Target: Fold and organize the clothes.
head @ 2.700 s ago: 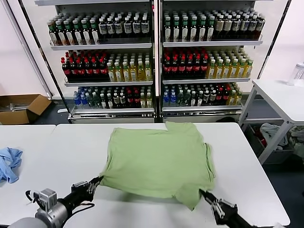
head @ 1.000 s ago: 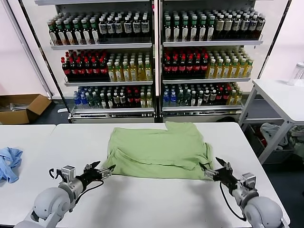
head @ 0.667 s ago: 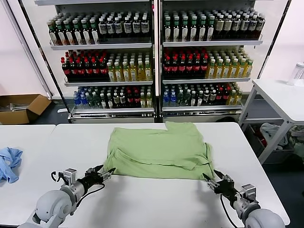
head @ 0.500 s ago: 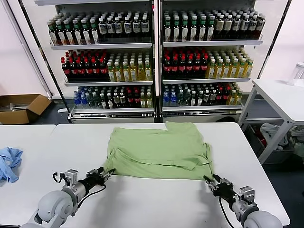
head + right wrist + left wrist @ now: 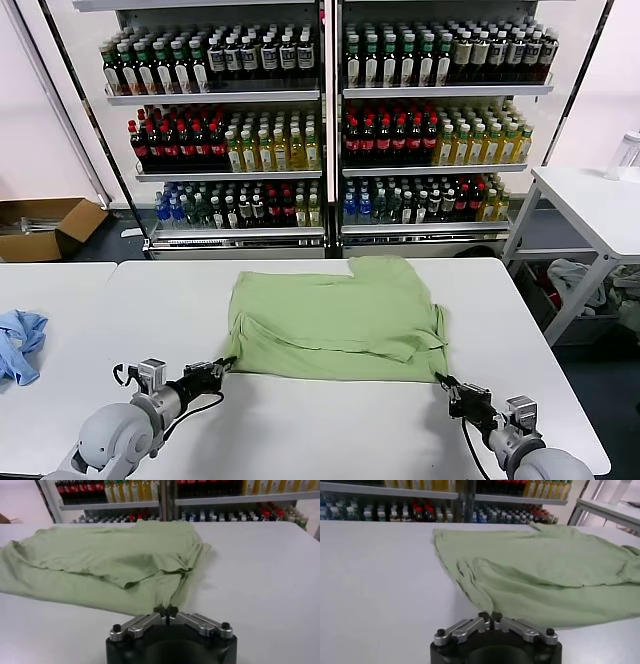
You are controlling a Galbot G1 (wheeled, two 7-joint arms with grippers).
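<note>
Where the white table (image 5: 330, 430) is widest, a light green polo shirt (image 5: 335, 320) lies at its middle, plain side up, the near part doubled back over itself so that a soft, rumpled fold line runs across it and a straight doubled edge faces the robot. The cloth is thin and matte, with shallow wrinkles near its left corner; a sleeve pokes out at the far right.

The left gripper (image 5: 226, 364) sits low at the shirt's near left corner, its metal fingertips pressed together at the hem; whether cloth is pinched between them cannot be told. The right gripper (image 5: 444, 383) is at the near right corner, its fingers likewise closed tip to tip against the edge.

A crumpled blue cloth (image 5: 18, 343) lies on the far left table. Behind stand open shelf racks packed with rows of bottles.
</note>
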